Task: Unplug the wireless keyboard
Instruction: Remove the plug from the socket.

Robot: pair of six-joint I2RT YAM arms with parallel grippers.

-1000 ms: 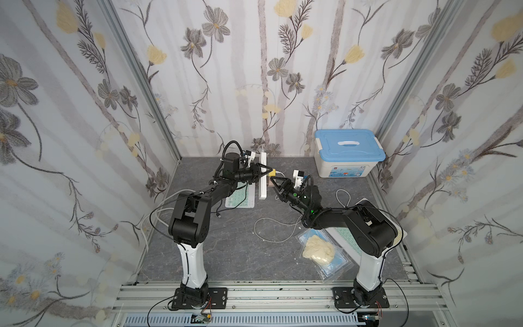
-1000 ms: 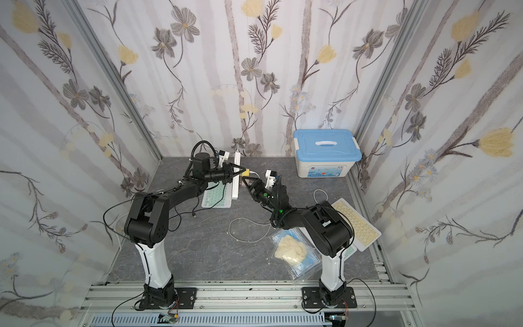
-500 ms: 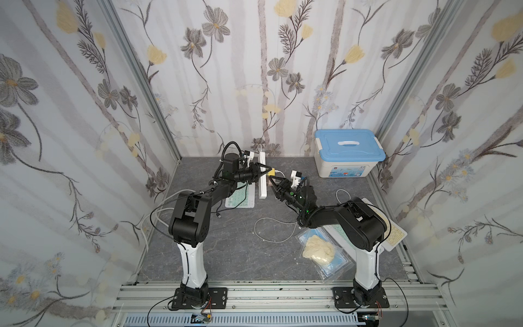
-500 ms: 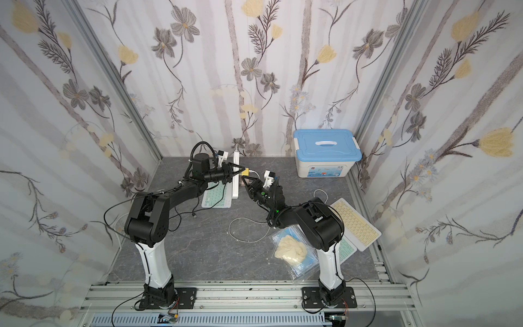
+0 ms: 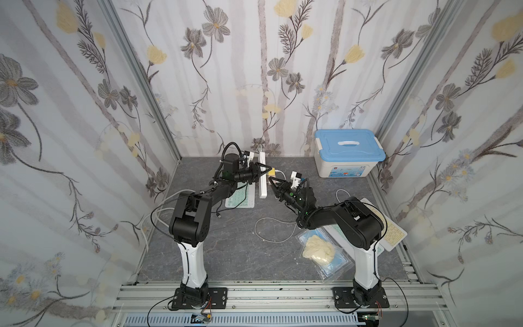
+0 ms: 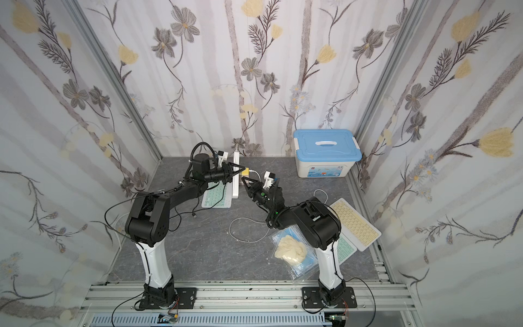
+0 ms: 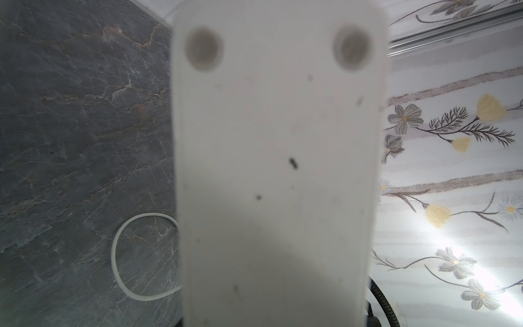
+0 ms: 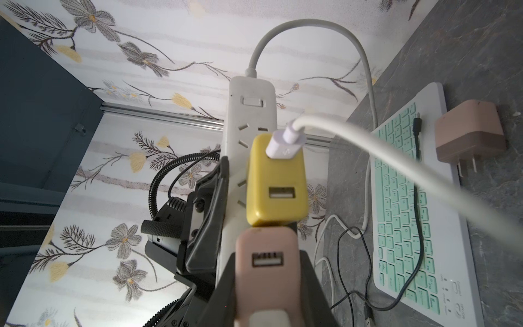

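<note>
Changed: my right gripper [image 5: 272, 181] has narrowed its jaws, forearm stretched low and forward.
Right jaws: clenched on pink adapter [image 8: 266, 271] in power strip [image 5: 263, 192].
Left gripper [image 5: 264, 170]: grasping power strip, tipped on edge.
Keyboard: mint keyboard [image 5: 240, 198] flat beside strip.

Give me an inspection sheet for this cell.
Surface: grey marbled tabletop, no spills seen.
Job's things: power strip lifted on edge; yellow charger and pink charger on its socket face; mint keyboard flat beside it.
Clutter: blue-lidded box, bagged gloves, cream keyboard, loose pink adapter.
End effectors: left end effector shut on power strip; right end effector shut on pink charger.
Cables: white cable plugged into yellow charger; black cable draped over mint keyboard.
Surroundings: floral walls.
</note>
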